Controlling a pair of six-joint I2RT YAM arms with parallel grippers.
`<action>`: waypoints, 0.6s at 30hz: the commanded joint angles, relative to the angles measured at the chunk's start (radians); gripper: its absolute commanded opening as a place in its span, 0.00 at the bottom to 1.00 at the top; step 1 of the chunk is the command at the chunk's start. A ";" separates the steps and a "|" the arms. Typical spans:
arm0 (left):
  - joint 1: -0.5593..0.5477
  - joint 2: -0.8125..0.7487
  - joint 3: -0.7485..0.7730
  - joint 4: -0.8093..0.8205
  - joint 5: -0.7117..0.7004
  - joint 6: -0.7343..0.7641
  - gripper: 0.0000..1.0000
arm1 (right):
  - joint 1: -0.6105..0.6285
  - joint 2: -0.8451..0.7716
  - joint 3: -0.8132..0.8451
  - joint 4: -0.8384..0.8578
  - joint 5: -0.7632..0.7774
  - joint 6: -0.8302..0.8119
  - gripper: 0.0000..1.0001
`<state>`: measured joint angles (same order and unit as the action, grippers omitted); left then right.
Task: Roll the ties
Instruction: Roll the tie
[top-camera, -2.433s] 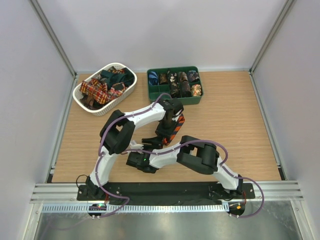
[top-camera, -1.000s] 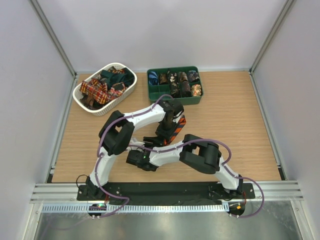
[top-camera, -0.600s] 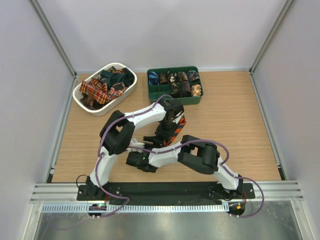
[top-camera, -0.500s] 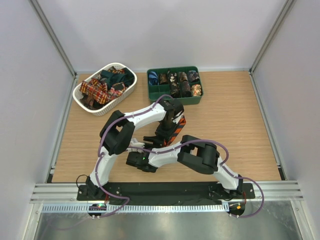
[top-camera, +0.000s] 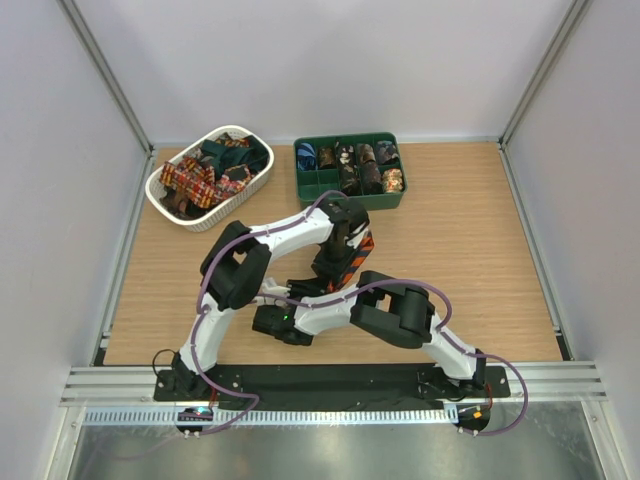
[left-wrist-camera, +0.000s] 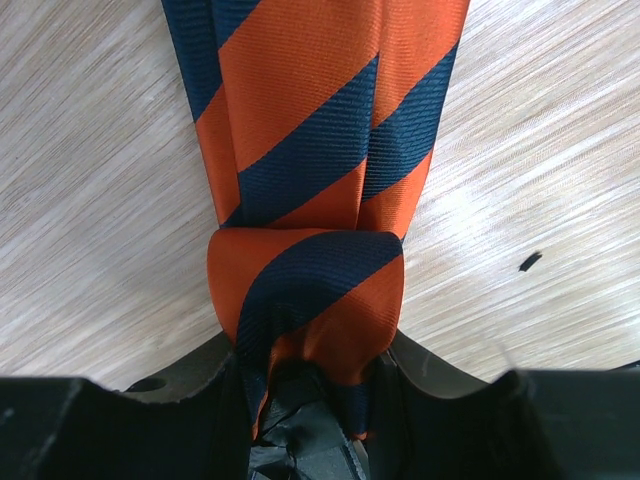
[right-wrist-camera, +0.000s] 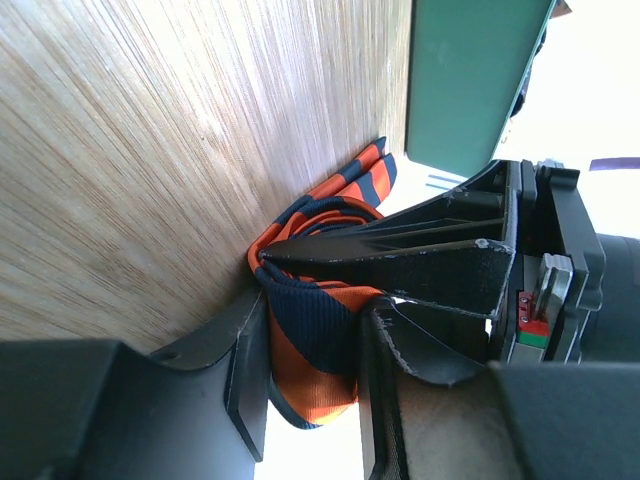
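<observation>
- A white oval slotted basket (top-camera: 240, 203) sits far left on the wooden table (top-camera: 470, 260).
- The left gripper (left-wrist-camera: 305, 395) pinches the rolled end of the orange-and-dark-blue striped cloth tie (left-wrist-camera: 310, 150), mid-table.
- The right gripper (right-wrist-camera: 310, 385) squeezes the same roll.
- A green plastic tray (top-camera: 350, 203) sits behind.

Table (top-camera: 480, 260): light wood-grain top, matte, faint sheen in the wrist views. Closed in on 3 sides by plain pale grey panels: back wall (top-camera: 330, 60), left wall (top-camera: 50, 200), right wall (top-camera: 595, 200). 2 aluminium posts (top-camera: 105, 75) slant up at the back corners. Grooved aluminium rail (top-camera: 560, 380) along the near edge; beside it a white slotted strip (top-camera: 330, 415), then a brushed metal sheet (top-camera: 330, 452). Light even, diffuse, soft shadows. Small dark fleck (left-wrist-camera: 530, 262) on the wood.
</observation>
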<state>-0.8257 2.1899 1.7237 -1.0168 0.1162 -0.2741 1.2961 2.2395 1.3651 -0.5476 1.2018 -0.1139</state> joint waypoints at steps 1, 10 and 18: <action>-0.018 -0.032 -0.027 -0.174 0.033 0.003 0.36 | -0.038 -0.009 -0.003 -0.041 -0.102 0.065 0.01; -0.018 -0.035 0.043 -0.117 -0.007 0.022 0.59 | -0.023 -0.043 0.009 -0.069 -0.143 0.086 0.01; -0.016 -0.036 0.063 -0.080 -0.042 0.049 0.65 | -0.021 -0.055 0.000 -0.061 -0.166 0.095 0.01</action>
<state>-0.8394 2.1895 1.7542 -1.0557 0.0681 -0.2646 1.2858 2.2162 1.3708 -0.6006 1.1469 -0.0727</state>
